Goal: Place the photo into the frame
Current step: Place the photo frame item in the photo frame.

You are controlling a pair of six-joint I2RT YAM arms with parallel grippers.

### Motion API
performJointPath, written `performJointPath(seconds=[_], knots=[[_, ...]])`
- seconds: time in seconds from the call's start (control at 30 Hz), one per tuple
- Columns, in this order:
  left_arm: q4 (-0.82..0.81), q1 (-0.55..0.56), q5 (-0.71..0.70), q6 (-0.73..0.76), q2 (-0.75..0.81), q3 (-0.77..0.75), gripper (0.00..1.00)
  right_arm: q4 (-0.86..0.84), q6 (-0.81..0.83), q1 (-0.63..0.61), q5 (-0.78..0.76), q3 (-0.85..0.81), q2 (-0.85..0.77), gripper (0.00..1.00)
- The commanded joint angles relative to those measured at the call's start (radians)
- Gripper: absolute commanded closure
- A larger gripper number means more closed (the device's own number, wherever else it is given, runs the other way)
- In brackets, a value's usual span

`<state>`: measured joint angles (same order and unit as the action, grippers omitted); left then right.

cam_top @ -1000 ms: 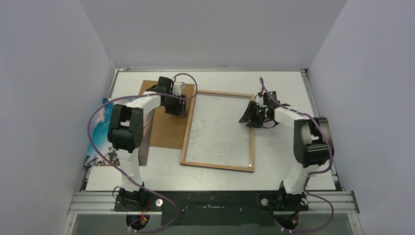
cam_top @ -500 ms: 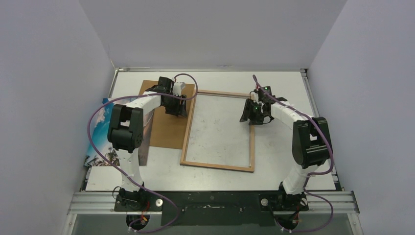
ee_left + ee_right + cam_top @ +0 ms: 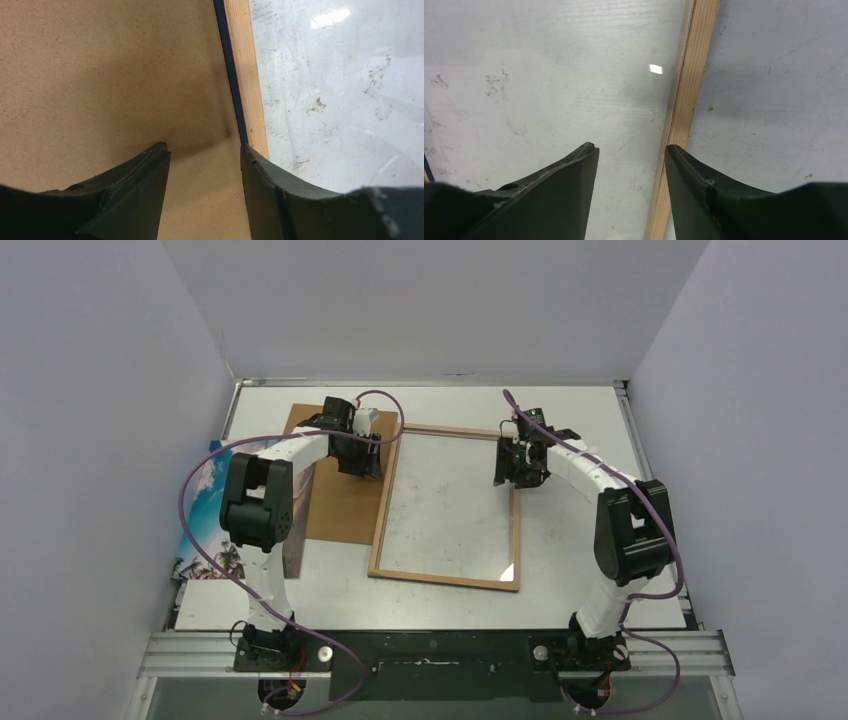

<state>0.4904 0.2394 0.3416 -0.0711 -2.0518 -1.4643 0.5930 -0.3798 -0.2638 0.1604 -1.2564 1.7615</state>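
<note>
Top external view: 2 white arms reach over a white table (image 3: 450, 405). The frame (image 3: 445, 580) lies flat in the middle of the table with its wood-brown side up. You can see the table through its clear glass. A plain brown board (image 3: 340, 505) lies just to the left of the frame and touches its left side. The photo (image 3: 200, 515), with its blue sky, is at the far left edge of the table. Part of it is hidden behind the left arm. It is well apart from the frame and it is not in the frame yet.

The left pincer (image 3: 365, 465) hangs over the far part of the board, right by the frame's left side. The right pincer (image 3: 520, 465) hangs over the frame's right side, near the far corner.

Left wrist view: the left pincer (image 3: 205, 150) is open. Its 2 dark fingers are apart and nothing is between them. Under the gap is the brown board (image 3: 100, 75). The right finger sits at the wood strip of the frame (image 3: 247, 75), where a thin dark blue edge shows. The glass (image 3: 340, 75) has smudges on it.

Right wrist view: the right pincer (image 3: 631, 149) is open too, and it holds nothing. The wood strip of the frame (image 3: 686, 90) runs down under the gap, close to the right finger. The glass (image 3: 549, 75) is on the left and the bare table (image 3: 784, 75) is on the right.
</note>
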Motion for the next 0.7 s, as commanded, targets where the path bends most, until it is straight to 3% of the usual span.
performJointPath(seconds=[0.0,0.43,0.67], knots=[[0.004,-0.003,0.021,-0.007,0.045,-0.027,0.48,-0.012,0.006,-0.008,-0.027,0.004,-0.050,0.48],[0.002,-0.001,0.020,-0.008,0.039,-0.025,0.48,-0.050,-0.005,-0.044,-0.026,0.026,-0.048,0.50],[0.002,-0.002,0.022,-0.009,0.040,-0.022,0.49,-0.068,-0.005,-0.015,-0.125,-0.001,-0.066,0.56]])
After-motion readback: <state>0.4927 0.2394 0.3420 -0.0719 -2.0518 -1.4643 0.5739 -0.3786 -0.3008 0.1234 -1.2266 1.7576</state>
